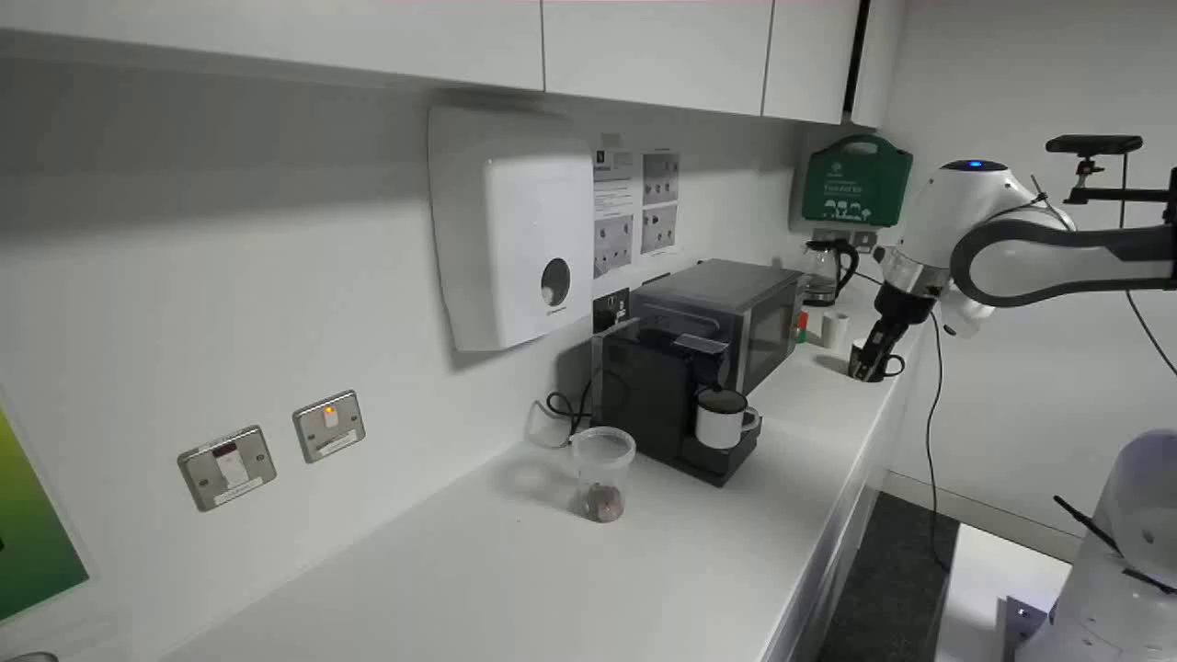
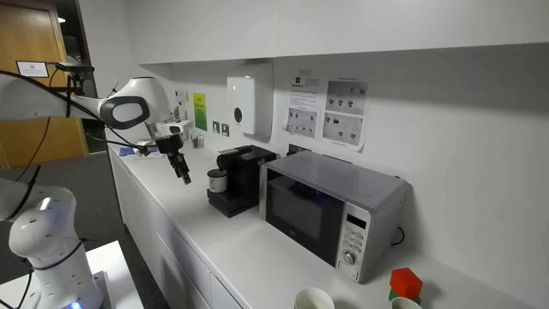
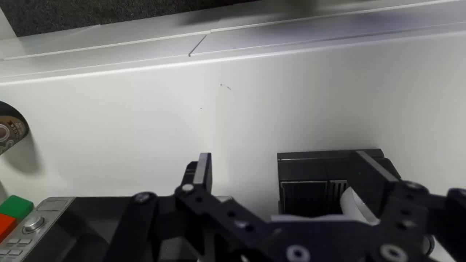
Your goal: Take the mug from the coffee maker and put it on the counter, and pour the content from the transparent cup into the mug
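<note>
Claw (image 3: 285,167) status: jaws spread wide, nothing held. It hangs tilted downward in the air, by my reckoning above the counter (image 3: 247,112), inboard of the front edge.

Governing relation: in both exterior views the mug (image 1: 720,425) lies on the wall side of my claw. In the wrist view a white curve (image 3: 353,209), which I take for the mug, shows partly behind one finger (image 3: 369,178), on the side away from the microwave (image 2: 319,201). I judge the target to be wallward and offset from the midline of my jaws. Its axis is vertical: the mug stands upright on the base of the coffee maker (image 2: 242,171), beneath the overhanging head, apart from my fingers. Its handle shows on the front-edge side in an exterior view.

Recommended move: shift along the front edge away from the microwave, set the jaws about the mug's body below the overhang, grip, then withdraw straight toward the front edge before lifting. Caution: lifting too soon may strike the overhang.

Next station: the transparent cup (image 1: 603,471) stands upright on the counter, nearer the wall-side edge than the front edge, beside the coffee maker, a little dark content at its bottom. Pouring must wait until the mug is set down.

Last: a dark mug (image 3: 14,128) shows at the border of the wrist view, well apart from my fingers.
</note>
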Robot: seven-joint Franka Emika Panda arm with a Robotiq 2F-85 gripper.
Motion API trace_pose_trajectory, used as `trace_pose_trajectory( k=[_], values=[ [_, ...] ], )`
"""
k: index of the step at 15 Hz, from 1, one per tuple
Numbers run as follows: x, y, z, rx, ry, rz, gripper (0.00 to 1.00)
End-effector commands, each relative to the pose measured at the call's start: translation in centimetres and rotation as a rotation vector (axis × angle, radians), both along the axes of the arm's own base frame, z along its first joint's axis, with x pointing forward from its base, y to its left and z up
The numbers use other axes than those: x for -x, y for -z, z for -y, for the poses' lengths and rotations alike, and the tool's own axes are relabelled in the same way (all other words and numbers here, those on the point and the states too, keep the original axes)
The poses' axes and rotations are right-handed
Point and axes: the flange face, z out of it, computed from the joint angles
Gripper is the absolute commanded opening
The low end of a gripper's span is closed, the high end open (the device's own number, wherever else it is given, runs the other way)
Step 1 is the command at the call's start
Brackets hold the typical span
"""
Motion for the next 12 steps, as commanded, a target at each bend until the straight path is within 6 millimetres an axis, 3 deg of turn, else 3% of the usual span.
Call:
trace_pose_trajectory(
  k=[1, 6, 12],
  values=[
    [0.0, 0.0, 0.0, 0.0, 0.0, -0.001, 1.0],
    [0.0, 0.0, 0.0, 0.0, 0.0, 0.0, 1.0],
    [-1.5, -0.5, -1.1, -0.106, -0.053, 0.073, 1.0]
  ],
)
